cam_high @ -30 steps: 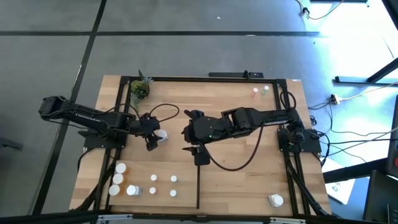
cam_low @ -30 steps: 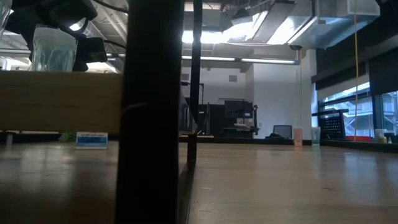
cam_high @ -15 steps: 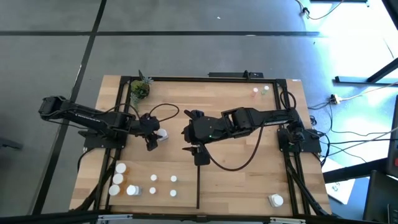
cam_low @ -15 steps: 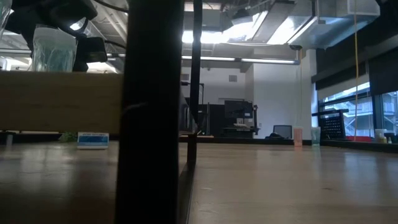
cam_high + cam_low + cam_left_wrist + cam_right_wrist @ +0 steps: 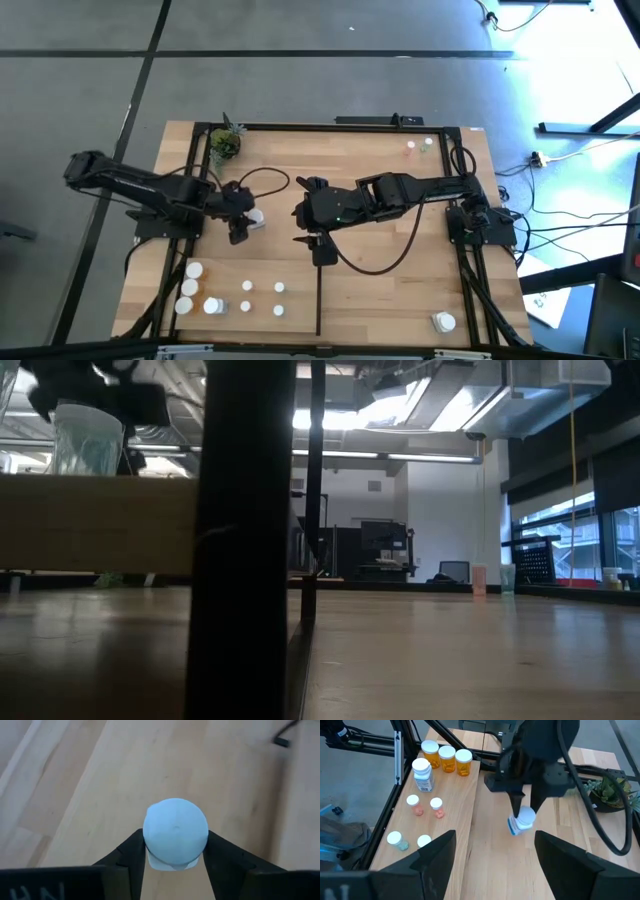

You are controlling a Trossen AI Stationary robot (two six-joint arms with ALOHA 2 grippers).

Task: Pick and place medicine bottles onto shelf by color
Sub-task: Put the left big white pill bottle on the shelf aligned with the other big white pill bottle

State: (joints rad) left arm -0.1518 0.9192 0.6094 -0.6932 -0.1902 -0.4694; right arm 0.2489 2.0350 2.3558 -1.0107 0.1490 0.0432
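Gripping a small white-capped white medicine bottle (image 5: 175,832), the left gripper (image 5: 243,221) has its two dark fingers (image 5: 131,855) pressed against opposite sides of the cap. In the right wrist view the bottle (image 5: 521,821) hangs clear of the light-wood plank shelf (image 5: 380,275), over the table top to the shelf's right.

As a judgement, it should handle as a light, stiff plastic piece with smooth, rounded, rather slippery walls. A pinch across the body just below the cap, lower than the fingers sit now, looks the safest hold, since the wider cap would catch if it slid.

Its long axis leans clearly off vertical, cap uppermost, and the left wrist camera looks straight onto the round cap; the right wrist view shows this lean, so it may need squaring before it is set down.

The right gripper (image 5: 495,852) waits with jaws spread wide and empty near the table's middle, just beyond the far end of the thin black divider strip (image 5: 319,295). More bottles, white ones (image 5: 246,287) and amber ones with white caps (image 5: 446,759), stand grouped at the near left corner.
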